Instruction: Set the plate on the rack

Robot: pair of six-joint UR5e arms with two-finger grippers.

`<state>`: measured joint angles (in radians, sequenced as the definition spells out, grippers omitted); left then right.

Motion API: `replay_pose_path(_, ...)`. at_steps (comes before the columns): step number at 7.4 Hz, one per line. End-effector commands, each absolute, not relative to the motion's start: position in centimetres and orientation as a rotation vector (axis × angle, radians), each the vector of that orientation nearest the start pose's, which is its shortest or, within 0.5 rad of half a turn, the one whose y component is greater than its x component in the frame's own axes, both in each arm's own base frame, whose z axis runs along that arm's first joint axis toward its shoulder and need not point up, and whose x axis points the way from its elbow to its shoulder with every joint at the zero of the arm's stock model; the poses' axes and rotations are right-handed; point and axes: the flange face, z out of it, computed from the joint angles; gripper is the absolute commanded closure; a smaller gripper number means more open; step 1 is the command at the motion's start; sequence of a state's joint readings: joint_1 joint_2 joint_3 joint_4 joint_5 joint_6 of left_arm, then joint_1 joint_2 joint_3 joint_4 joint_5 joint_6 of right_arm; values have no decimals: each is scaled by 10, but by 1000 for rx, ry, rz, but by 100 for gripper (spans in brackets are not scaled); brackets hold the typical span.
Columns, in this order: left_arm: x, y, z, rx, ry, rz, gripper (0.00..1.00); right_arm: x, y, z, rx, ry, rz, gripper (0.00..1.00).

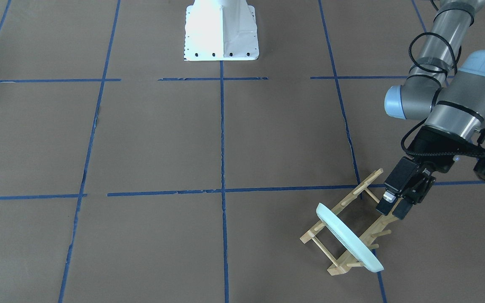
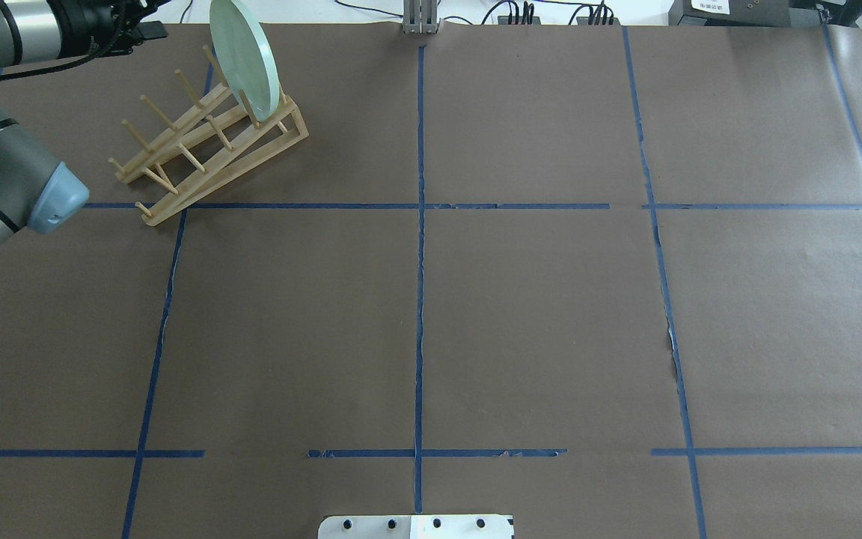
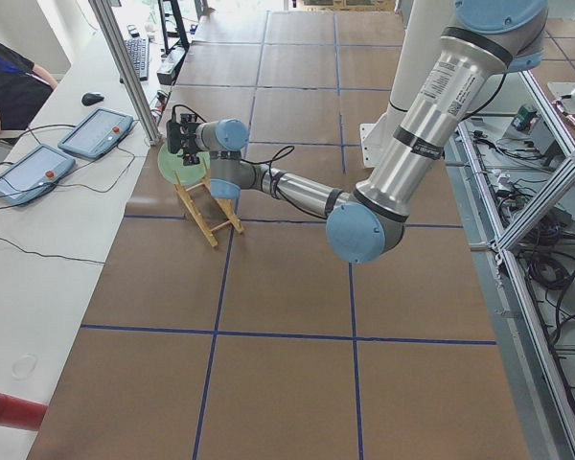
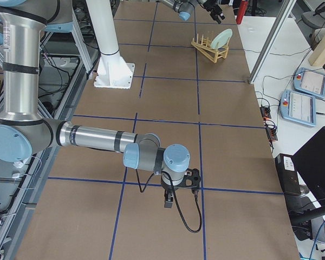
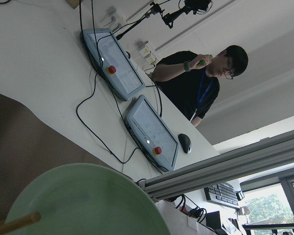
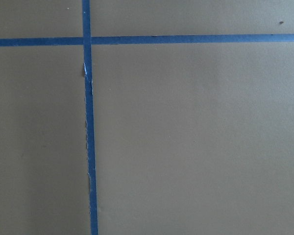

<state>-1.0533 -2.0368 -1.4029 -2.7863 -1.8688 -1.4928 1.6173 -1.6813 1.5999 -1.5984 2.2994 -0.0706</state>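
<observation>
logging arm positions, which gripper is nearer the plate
Left. The left gripper is at the rack, close beside the plate standing in it, without touching it. The right gripper is far off near the table's other end, over bare paper.

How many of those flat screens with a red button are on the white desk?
2. One screen lies farther up the white desk; the other screen lies beside the mouse. More could be hidden outside the views.
</observation>
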Motion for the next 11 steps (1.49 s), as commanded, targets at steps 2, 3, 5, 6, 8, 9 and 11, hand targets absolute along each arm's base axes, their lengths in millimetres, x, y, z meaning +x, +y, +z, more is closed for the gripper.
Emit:
replay_pose_path(2, 163, -595, 311, 630, 1143, -359, 0, 88, -431, 701, -61, -733, 18, 0)
replay_pose_path(3, 149, -593, 307, 625, 1013, -254, 0, 88, -431, 702, -62, -733, 18, 0)
replay_pose_path(5, 127, -600, 327, 575, 822, -122, 0, 88, -431, 701, -61, -733, 18, 0)
replay_pose_path(6, 104, -608, 337, 522, 743, -44, 0, 87, -432, 701, -61, -733, 16, 0)
replay_pose_path(8, 42, -619, 369, 490, 602, 124, 0, 88, -431, 701, -61, -733, 18, 0)
replay_pose_path(9, 38, -613, 393, 384, 624, 140, 0, 88, -431, 701, -61, -733, 18, 0)
replay_pose_path(11, 25, -614, 444, 256, 639, 174, 0, 87, -432, 701, -61, -733, 16, 0)
